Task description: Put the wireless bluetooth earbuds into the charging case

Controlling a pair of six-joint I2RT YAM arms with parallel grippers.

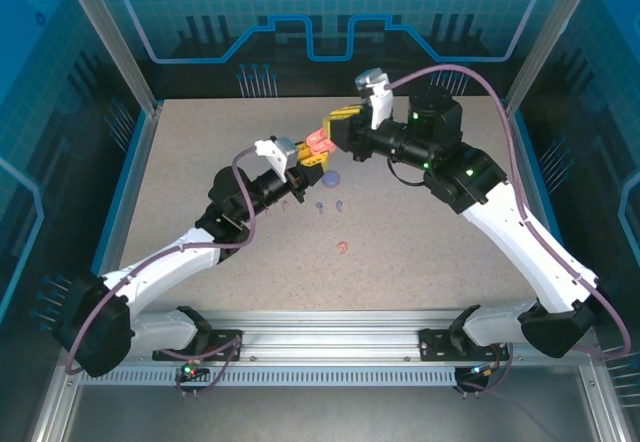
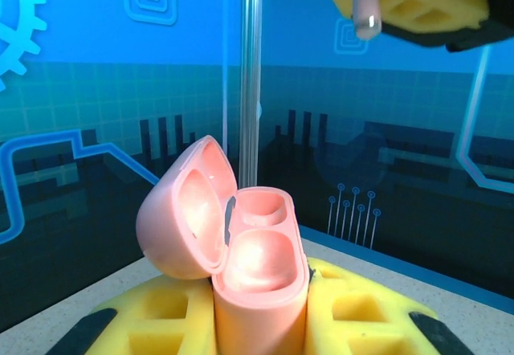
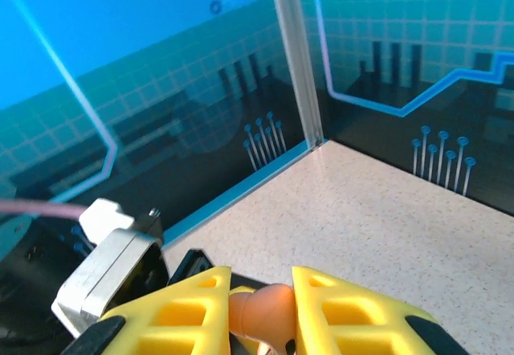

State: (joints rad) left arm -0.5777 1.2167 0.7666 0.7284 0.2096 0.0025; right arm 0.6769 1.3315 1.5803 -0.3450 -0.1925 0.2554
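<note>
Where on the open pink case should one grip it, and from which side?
Grip the pink case low on its body, coming from the closed end, a finger on each side. The lid is swung open and the wells must stay uncovered.

site: robot lab cell | evidence: aluminium frame posts [image 1: 106, 32], blue circuit-print walls [image 1: 200, 12], speckled tabletop [image 1: 420, 257]

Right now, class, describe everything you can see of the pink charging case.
The pink charging case looks like smooth, glossy plastic, an oval-topped body standing upright. Its rounded lid is hinged open, tipped to the left in the left wrist view, hollow inside. Two wells in the body look empty. The yellow fingers of the left gripper clamp it from both sides.
</note>
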